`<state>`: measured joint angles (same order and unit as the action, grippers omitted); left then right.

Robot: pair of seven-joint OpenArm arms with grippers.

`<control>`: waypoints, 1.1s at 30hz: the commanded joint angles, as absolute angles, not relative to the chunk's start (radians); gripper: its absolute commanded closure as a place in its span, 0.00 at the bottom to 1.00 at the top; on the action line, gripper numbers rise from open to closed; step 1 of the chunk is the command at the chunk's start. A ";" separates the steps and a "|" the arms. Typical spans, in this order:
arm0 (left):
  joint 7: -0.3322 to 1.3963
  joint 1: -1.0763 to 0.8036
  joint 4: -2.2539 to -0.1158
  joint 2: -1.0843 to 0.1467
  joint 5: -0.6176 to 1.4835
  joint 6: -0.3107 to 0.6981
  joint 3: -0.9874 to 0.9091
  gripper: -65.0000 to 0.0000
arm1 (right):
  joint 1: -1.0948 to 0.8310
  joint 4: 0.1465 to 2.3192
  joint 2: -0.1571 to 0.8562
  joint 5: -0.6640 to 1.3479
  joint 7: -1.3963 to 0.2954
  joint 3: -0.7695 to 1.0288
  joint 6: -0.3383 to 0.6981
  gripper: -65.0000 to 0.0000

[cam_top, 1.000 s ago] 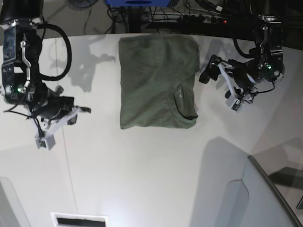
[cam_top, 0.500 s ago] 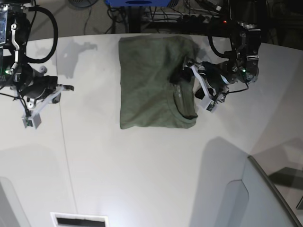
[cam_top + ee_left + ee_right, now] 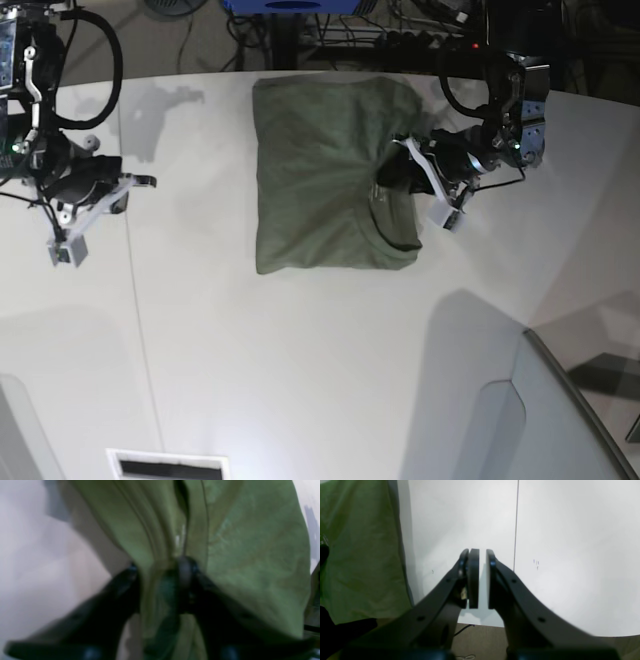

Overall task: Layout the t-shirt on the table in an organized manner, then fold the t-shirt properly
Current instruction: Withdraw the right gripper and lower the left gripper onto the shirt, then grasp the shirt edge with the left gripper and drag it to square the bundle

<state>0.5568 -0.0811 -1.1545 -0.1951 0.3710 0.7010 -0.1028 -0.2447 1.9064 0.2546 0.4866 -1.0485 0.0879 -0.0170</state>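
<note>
The olive-green t-shirt (image 3: 320, 180) lies folded into a rectangle at the far middle of the white table (image 3: 300, 350), collar toward the near right corner. My left gripper (image 3: 395, 175) is at the shirt's right edge beside the collar. In the left wrist view a fold of the t-shirt (image 3: 250, 542) runs between its fingertips, and the left gripper (image 3: 160, 570) is closing on it. My right gripper (image 3: 140, 183) hovers over bare table far to the shirt's left. In the right wrist view the right gripper (image 3: 482, 555) is shut with nothing between its pads, and the t-shirt (image 3: 357, 555) shows at the left.
A grey angled panel (image 3: 560, 420) rises at the near right corner. Cables and a blue object (image 3: 290, 5) sit behind the table's curved far edge. A dark seam line (image 3: 135, 300) crosses the table on the left, and a slotted plate (image 3: 165, 465) lies at the near edge.
My left gripper moved left from beside the shirt onto its right edge by the collar and began closing on the fabric. The right arm moved up and left, then held still.
</note>
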 commanded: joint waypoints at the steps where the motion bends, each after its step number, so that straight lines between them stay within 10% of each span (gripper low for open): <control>1: 0.599 -0.085 -1.155 -0.199 0.341 0.698 -0.101 0.91 | -0.242 1.922 0.266 0.490 -1.035 0.097 -0.013 0.92; 10: 0.610 -0.084 -1.294 -0.280 0.331 0.698 -0.045 1.00 | -0.243 1.856 0.266 0.490 -1.020 0.097 -0.013 0.92; 23: 0.610 0.305 -1.337 -0.561 0.289 0.698 0.621 1.00 | -0.254 1.779 0.266 0.490 -0.937 0.097 -0.013 0.92; 33: 0.567 0.573 -1.191 -0.427 -0.036 0.698 1.081 1.00 | -0.254 1.779 0.262 0.490 -0.937 0.099 -0.013 0.92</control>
<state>0.5781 0.5377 -1.1770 -0.4290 -0.0349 0.7086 1.0920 -0.2623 1.7638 0.2520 0.4889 -0.9516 0.0929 -0.0170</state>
